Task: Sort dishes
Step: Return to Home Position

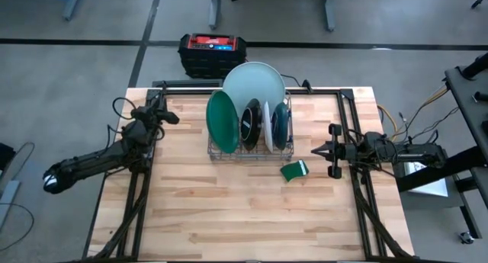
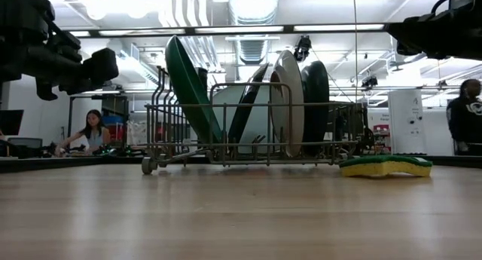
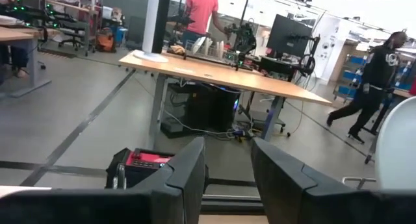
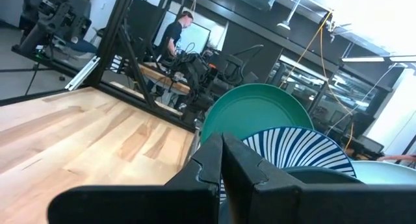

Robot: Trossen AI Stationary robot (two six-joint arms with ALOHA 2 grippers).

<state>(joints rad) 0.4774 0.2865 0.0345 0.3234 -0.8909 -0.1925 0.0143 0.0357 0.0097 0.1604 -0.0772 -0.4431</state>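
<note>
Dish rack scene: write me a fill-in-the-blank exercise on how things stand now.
In the high view, the bright green plate stands at the wire rack's ___ end.
The sponge lies on the ___, not in the rack.
The left gripper is open; the right gripper is ___.
Missing: left; table; shut.

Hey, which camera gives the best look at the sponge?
The low view: the sponge lies unobstructed on the table right of the rack, green layer over yellow. The high view shows it small, between the rack's corner and the right gripper. Neither wrist view shows it.
</note>
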